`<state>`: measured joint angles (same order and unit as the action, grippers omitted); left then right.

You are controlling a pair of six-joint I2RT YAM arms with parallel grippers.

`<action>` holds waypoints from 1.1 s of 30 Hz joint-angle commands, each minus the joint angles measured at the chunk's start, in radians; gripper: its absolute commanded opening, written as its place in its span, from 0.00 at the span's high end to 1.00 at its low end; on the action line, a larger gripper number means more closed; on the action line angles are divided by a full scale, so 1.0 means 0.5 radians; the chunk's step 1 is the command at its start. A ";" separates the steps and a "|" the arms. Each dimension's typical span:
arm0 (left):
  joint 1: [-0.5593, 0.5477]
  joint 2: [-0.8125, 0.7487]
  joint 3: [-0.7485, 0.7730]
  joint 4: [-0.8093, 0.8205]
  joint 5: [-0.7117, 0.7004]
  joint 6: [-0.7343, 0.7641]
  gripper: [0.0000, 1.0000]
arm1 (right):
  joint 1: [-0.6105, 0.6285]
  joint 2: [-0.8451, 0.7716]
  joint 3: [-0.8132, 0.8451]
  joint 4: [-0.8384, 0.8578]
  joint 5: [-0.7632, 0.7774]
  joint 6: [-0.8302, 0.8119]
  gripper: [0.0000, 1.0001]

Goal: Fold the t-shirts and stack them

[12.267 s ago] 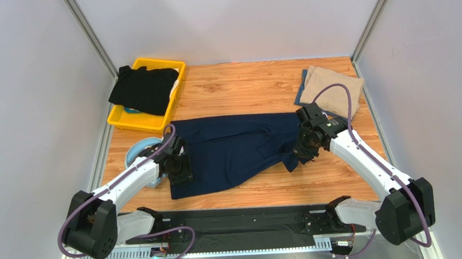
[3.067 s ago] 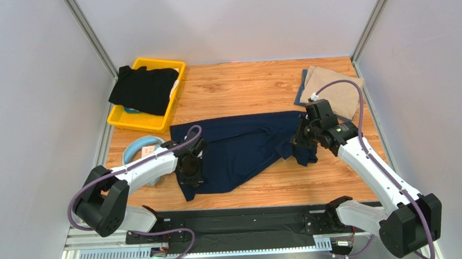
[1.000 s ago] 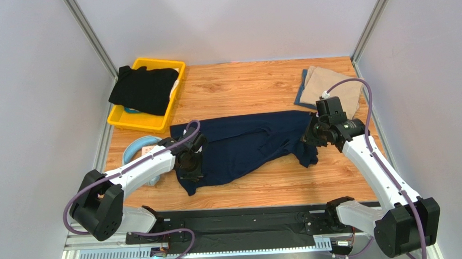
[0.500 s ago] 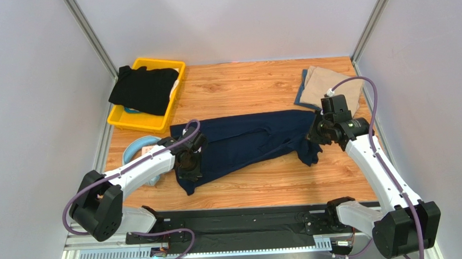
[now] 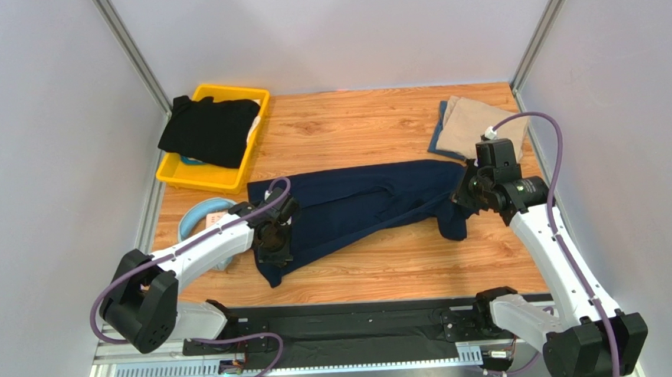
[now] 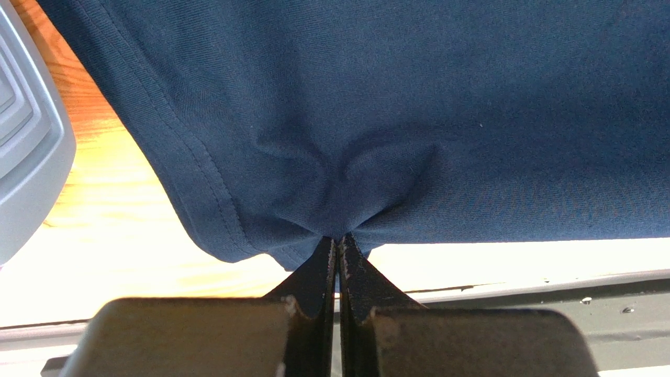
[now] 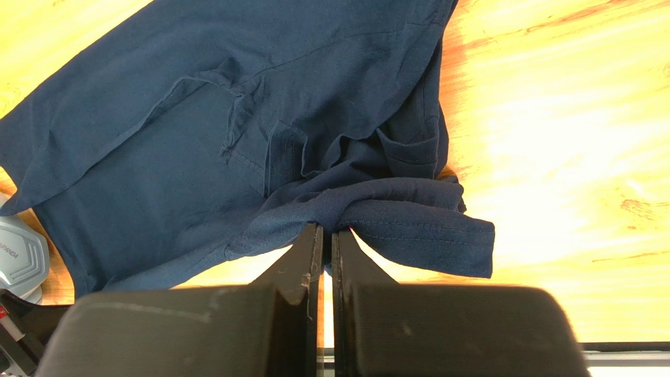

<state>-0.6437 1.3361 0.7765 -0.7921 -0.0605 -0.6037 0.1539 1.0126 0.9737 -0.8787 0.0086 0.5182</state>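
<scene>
A dark navy t-shirt (image 5: 359, 206) is stretched across the middle of the table, part lifted off the wood. My left gripper (image 5: 274, 243) is shut on the navy t-shirt's lower left edge (image 6: 338, 228). At the shirt's right end my right gripper (image 5: 471, 195) is shut on bunched navy cloth (image 7: 377, 212). A tan t-shirt (image 5: 479, 130) lies folded at the back right. A black t-shirt (image 5: 209, 129) is draped over the yellow bin (image 5: 185, 176) at the back left.
Light blue headphones (image 5: 198, 220) lie on the table just left of my left arm; their grey cup shows in the left wrist view (image 6: 27, 149). A metal rail (image 5: 358, 327) runs along the near table edge. Grey walls close in both sides.
My right gripper has pulled the navy t-shirt's right end further right and slightly back. The shirt has drawn tauter and narrower. The left gripper has barely moved.
</scene>
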 commanded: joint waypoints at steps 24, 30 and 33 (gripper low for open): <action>-0.004 0.037 0.386 -0.474 -0.434 0.097 1.00 | -0.013 -0.133 -0.009 -0.322 -0.023 -0.009 1.00; 0.008 0.058 0.502 -0.490 -0.447 0.103 1.00 | -0.013 -0.129 -0.018 -0.467 0.185 -0.006 1.00; 0.023 0.077 0.548 -0.514 -0.474 0.121 1.00 | -0.013 -0.169 0.049 -0.455 0.237 0.004 1.00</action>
<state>-0.6445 1.3571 1.0058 -0.9947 -0.2428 -0.5724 0.1535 0.9573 0.9287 -1.0855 0.0395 0.5228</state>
